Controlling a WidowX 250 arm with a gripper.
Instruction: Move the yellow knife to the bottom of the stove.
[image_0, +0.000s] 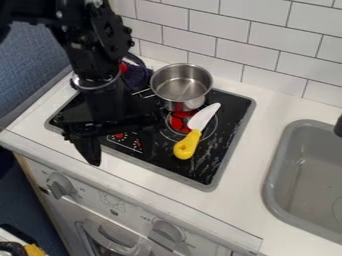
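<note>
1. The yellow knife (193, 135) lay toward the right edge of the stove (215, 155), its blade (203, 117) near the pot (181, 87).
2. The gripper (122, 159) was spread and empty above the front edge.
3. A grip at the handle's (186, 147) end might have let the knife swivel into the pot.
4. Release too far forward could have tipped it onto the counter (250, 185).
</note>
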